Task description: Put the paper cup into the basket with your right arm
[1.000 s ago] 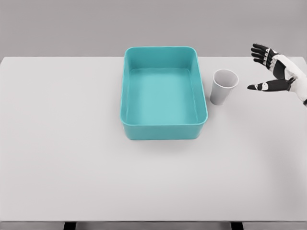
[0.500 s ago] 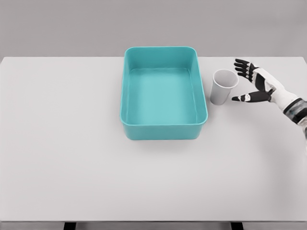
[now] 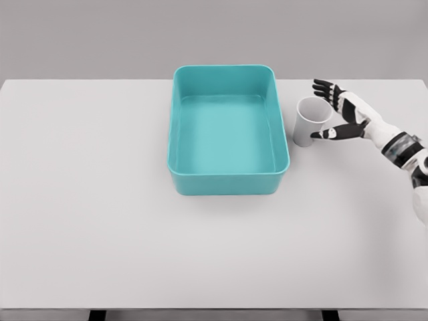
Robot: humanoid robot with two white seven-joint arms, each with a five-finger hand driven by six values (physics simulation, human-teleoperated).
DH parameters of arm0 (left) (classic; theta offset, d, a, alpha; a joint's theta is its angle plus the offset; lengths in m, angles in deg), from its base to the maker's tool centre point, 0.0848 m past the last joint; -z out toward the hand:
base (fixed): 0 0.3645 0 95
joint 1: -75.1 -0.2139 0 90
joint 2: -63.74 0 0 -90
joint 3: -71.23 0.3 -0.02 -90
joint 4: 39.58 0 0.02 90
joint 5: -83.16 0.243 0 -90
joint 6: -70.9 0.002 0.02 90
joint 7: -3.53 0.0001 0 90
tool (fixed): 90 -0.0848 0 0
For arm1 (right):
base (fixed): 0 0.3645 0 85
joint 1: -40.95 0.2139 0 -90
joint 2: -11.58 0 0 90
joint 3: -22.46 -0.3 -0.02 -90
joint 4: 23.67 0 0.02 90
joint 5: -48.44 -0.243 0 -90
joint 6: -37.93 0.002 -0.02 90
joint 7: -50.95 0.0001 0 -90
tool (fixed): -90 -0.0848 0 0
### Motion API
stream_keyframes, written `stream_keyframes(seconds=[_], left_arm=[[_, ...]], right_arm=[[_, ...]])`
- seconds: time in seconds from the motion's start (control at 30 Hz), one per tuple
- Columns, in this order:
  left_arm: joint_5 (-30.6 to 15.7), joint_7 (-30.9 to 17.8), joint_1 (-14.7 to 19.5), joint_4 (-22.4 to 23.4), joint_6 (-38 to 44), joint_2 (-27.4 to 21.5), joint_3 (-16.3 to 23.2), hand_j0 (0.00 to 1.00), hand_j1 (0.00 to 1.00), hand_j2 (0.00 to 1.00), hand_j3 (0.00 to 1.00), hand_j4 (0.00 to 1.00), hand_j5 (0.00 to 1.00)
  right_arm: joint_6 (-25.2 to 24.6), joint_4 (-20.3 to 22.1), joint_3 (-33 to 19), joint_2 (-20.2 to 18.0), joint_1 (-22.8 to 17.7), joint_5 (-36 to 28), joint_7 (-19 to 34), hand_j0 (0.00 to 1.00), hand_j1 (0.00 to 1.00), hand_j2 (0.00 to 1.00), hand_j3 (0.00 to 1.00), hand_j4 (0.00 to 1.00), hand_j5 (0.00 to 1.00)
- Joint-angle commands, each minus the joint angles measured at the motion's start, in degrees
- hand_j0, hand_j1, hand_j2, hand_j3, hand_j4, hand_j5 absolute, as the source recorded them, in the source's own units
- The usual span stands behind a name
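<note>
Robot hand (image 3: 338,115) of the right arm reaching in from the right edge, fingers spread and thumb stretched forward, holding nothing yet. Dark fingertips (image 3: 321,86) at the far right side of the paper cup's rim, thumb tip at the cup's near right wall; touching or only just beside, impossible to say from the head view. Left arm nowhere in sight.

Paper cup (image 3: 309,122) upright on the white worktop (image 3: 100,200), mouth up, long axis vertical, tapering toward its base. Placed immediately left of the open palm, between the palm and the basket. Basket (image 3: 229,180), teal and rectangular, just left of the cup, its right wall close to the cup but apart from it; long side running near to far, nothing inside.

Relation that counts: cup directly left of the hand, already within the span between thumb and fingers. Probably only a closing of the fingers around the side wall needed, then a lift over the basket's right rim. Likely risk: tipping the light cup leftward against the basket before the grip settles.
</note>
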Motion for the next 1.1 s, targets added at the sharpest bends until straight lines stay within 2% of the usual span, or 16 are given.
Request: stream_keyframes(seconds=[0.0, 0.83, 1.07], left_arm=[[0.0, -0.04, 0.0, 0.01, 0.0, 0.0, 0.01, 1.0, 1.0, 1.0, 1.0, 1.0, 1.0], [0.0, -0.04, 0.0, 0.01, 0.0, 0.0, 0.01, 1.0, 1.0, 1.0, 1.0, 1.0, 1.0], [0.0, -0.04, 0.0, 0.01, 0.0, 0.0, 0.01, 1.0, 1.0, 1.0, 1.0, 1.0, 1.0]], right_arm=[[-0.08, 0.04, -0.03, 0.61, 0.0, 0.06, 0.0, 1.0, 1.0, 1.0, 1.0, 1.0, 1.0], [-0.35, 0.04, -0.03, 1.4, 0.35, 0.5, 0.0, 1.0, 1.0, 1.0, 1.0, 1.0, 1.0], [-0.61, 0.3, -0.03, 1.31, 0.35, 1.03, 0.0, 0.85, 0.85, 0.85, 0.85, 0.85, 0.85]])
